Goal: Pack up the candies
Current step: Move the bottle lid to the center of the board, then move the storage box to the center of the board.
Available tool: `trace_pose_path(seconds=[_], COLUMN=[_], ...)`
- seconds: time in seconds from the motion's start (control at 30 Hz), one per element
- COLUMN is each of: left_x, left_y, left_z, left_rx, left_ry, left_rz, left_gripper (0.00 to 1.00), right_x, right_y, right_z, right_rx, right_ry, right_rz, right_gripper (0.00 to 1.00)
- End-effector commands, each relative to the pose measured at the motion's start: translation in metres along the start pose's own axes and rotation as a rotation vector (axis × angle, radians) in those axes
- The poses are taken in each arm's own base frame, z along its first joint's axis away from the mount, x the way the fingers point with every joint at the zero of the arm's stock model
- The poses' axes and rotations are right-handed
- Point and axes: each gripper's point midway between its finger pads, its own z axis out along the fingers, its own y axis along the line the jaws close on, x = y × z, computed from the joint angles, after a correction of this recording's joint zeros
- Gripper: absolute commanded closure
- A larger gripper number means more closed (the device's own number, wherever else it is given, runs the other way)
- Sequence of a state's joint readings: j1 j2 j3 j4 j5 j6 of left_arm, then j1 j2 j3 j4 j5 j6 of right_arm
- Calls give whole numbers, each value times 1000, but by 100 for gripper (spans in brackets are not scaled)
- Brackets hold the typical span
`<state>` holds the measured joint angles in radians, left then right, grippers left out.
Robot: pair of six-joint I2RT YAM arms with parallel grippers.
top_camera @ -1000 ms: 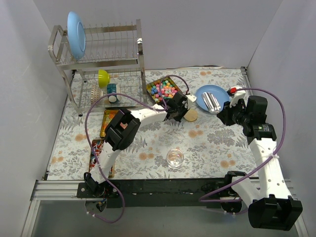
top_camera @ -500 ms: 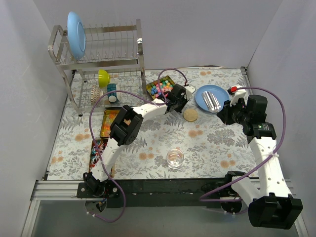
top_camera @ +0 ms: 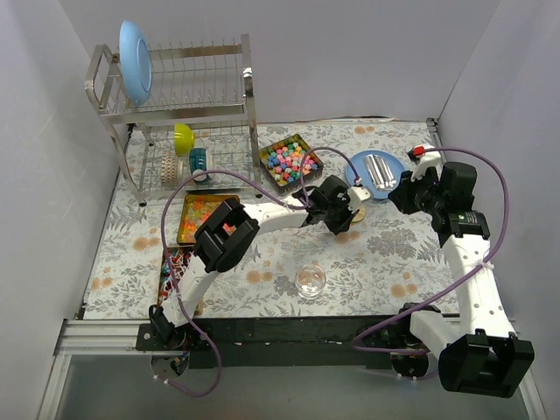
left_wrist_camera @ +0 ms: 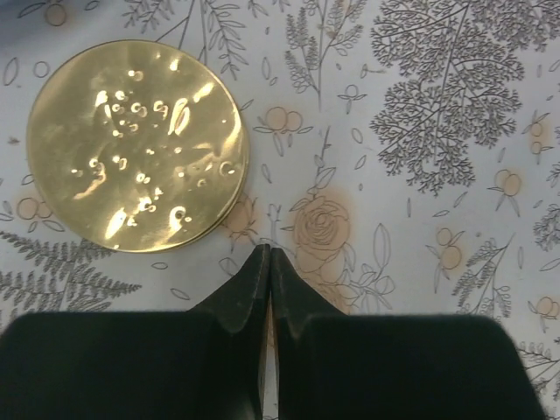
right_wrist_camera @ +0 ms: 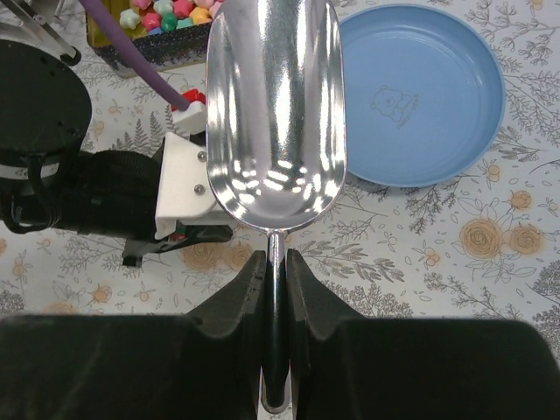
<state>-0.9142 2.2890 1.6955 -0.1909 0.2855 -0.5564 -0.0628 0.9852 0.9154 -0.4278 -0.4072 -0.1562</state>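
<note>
The candies fill a black tray at the back centre, and their edge shows in the right wrist view. My left gripper is shut and empty, low over the tablecloth. In its wrist view the fingertips touch each other just beside a round gold lid. My right gripper is shut on the handle of a shiny metal scoop. It holds the empty scoop over the near edge of a blue plate. The jaws clamp the thin handle.
A small glass jar stands near the front centre. An orange tray with more sweets lies at the left. A dish rack with a blue plate, a green bowl and cups stands at the back left. My left wrist lies just left of the scoop.
My left gripper has moved from the candy tray's edge forward and right to the gold lid. My right arm has shifted slightly back with the scoop.
</note>
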Motion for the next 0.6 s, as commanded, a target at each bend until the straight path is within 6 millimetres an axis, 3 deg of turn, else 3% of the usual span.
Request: trace_pose_path(seconds=[0.0,0.03,0.07,0.1,0.13,0.17,0.2,0.3,0.47,0.53,0.57], left_x=[-25,-19,-31,-30,-31,-34,-44,-44,-44,-37,-43], left_y=[5,9,20,28,33,51,59,99,160,176,186], left_z=[-24,-32,-49,-58,-69,-82,-96,-119,-134,-126,-128], left_rx=[-39,-55,-83,-100,-99,-131,-152,-258,-401,-425,-447], left_ry=[-24,9,-11,-7,-1,-9,-29,-22,-15,3,-11], left_rz=[-24,-29,-33,-47,-65,-92,-94,-76,-69,-58,-52], left_gripper=[100,100,100,94,84,66,60,43,37,38,37], right_x=[-40,-40,-41,-41,-40,-41,-41,-39,-35,-35,-35], right_y=[-10,-10,-11,-11,-10,-11,-11,-11,-9,-9,-9], right_z=[-6,-5,-5,-5,-4,-5,-5,-5,-4,-5,-4], right_rx=[32,31,33,29,25,27,28,27,14,14,14], right_ry=[-109,-108,-112,-111,-111,-116,-119,-126,-126,-127,-126], right_rz=[-40,-39,-42,-42,-43,-46,-44,-34,-19,-18,-15], right_gripper=[99,99,99,99,99,99,99,99,99,99,99])
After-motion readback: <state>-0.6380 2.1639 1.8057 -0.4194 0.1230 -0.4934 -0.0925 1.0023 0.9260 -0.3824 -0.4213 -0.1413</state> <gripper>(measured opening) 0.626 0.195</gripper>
